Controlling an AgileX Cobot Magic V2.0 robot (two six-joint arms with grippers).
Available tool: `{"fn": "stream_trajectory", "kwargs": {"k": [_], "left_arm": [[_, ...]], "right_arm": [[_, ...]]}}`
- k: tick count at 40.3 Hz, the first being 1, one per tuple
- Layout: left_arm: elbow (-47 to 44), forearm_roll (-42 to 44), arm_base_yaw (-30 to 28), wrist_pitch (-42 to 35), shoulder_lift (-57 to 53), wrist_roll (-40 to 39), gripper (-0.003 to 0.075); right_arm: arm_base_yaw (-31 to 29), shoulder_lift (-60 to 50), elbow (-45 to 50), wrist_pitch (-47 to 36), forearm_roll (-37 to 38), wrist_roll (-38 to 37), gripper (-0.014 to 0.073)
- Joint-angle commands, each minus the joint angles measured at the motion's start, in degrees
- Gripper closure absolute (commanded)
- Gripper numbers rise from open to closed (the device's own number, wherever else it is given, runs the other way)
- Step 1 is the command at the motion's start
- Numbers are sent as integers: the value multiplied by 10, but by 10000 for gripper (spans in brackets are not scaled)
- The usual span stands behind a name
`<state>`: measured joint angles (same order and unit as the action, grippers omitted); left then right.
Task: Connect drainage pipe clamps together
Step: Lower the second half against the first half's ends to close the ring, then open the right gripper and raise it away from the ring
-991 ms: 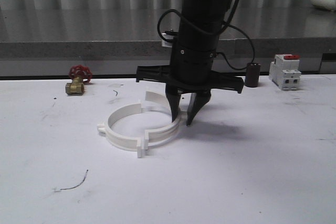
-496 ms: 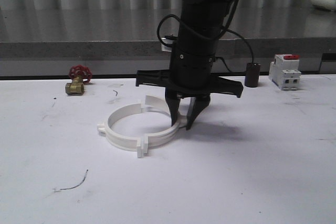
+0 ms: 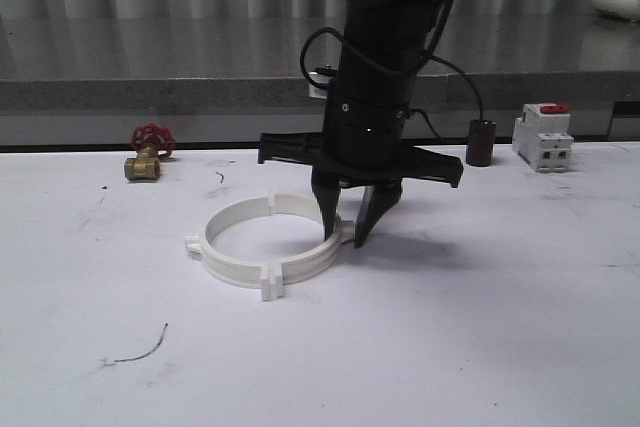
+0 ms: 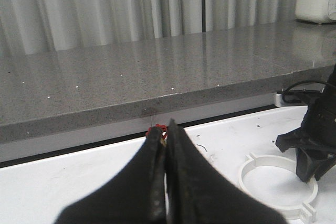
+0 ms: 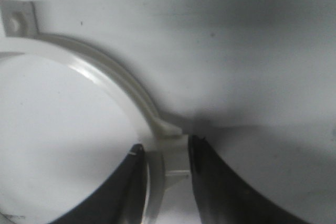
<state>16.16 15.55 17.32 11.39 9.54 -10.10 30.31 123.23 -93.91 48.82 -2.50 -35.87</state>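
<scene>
Clamps (image 3: pixel 262 247) form ring mid-table. Right gripper (image 3: pixel 347 231) straddling right half at lug. Left gripper (image 4: pixel 165 145) clenched, empty. Push gently leftward; keep end tabs aligned, avoid lifting half.

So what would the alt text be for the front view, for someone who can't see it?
A black robot gripper reaches straight down and straddles the right wall of a white plastic ring of two half-clamps lying on a white table. Behind stand a red-handled brass valve and a white breaker.

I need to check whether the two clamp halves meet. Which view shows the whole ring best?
The front view: the clamp ring lies fully visible. The left wrist view catches it partly; the right wrist view shows one arc between the right gripper fingers.
</scene>
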Motion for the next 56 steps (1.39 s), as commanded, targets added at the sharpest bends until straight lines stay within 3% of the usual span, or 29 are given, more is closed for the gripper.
{"fn": "stream_trajectory", "kwargs": {"k": [1,20,30,36,39,49,56], "left_arm": [[16,1,-1,-48,5,0,741],[16,1,-1,-48,5,0,741],[16,1,-1,-48,5,0,741],[16,1,-1,-48,5,0,741],[16,1,-1,-48,5,0,741],[16,1,-1,-48,5,0,741],[16,1,-1,-48,5,0,741]], "right_arm": [[-1,-31,-18,-6,-2,0,308],[-1,-38,-18,3,-3,-32,104],[-1,-92,-16,27,0,-26,111],[-1,-136,-16,56,9,26,116],[-1,-161,-16,61,9,46,190],[-19,-248,-15,82,10,90,669],[-65,-328,30,96,9,150,657]]}}
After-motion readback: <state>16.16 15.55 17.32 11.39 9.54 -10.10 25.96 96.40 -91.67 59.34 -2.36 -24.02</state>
